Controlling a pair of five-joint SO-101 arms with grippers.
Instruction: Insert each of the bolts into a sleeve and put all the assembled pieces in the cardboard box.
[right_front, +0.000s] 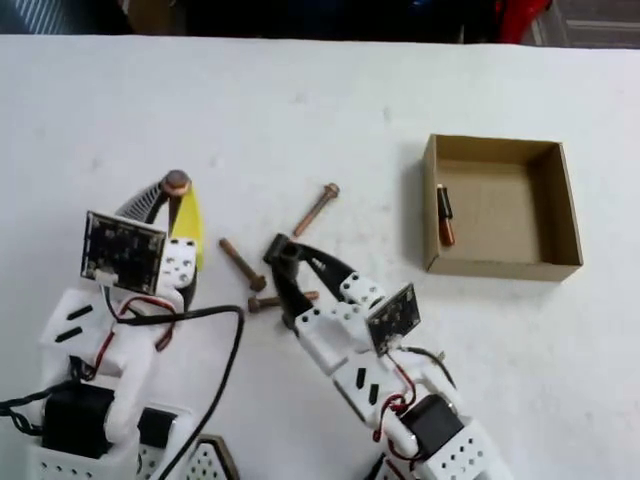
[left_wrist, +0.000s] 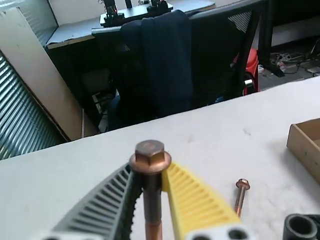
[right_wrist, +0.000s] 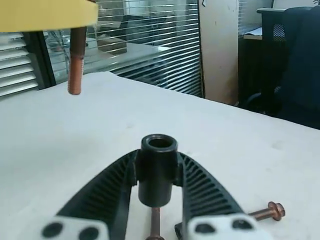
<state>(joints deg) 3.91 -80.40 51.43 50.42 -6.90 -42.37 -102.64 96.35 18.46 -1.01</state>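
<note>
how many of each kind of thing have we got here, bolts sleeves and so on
bolts: 4 (1 gripped, 3 lying loose)
sleeves: 2 (1 gripped, 1 lying loose)
cardboard box: 1
assembled pieces: 1 (inside the box)
total: 8

Four bolts (right_front: 177, 183) (right_front: 318, 208) (right_front: 241, 264) (right_front: 283, 299); two sleeves (right_front: 281, 250); one assembled piece (right_front: 445, 215); one box (right_front: 500, 268).

We seem to be in an office-like lab: beyond our white table (left_wrist: 75, 170) stand a mesh office chair (left_wrist: 225, 50) draped with a dark jacket (left_wrist: 160, 65), a desk (left_wrist: 80, 32) and slatted window blinds (right_wrist: 145, 42).
</note>
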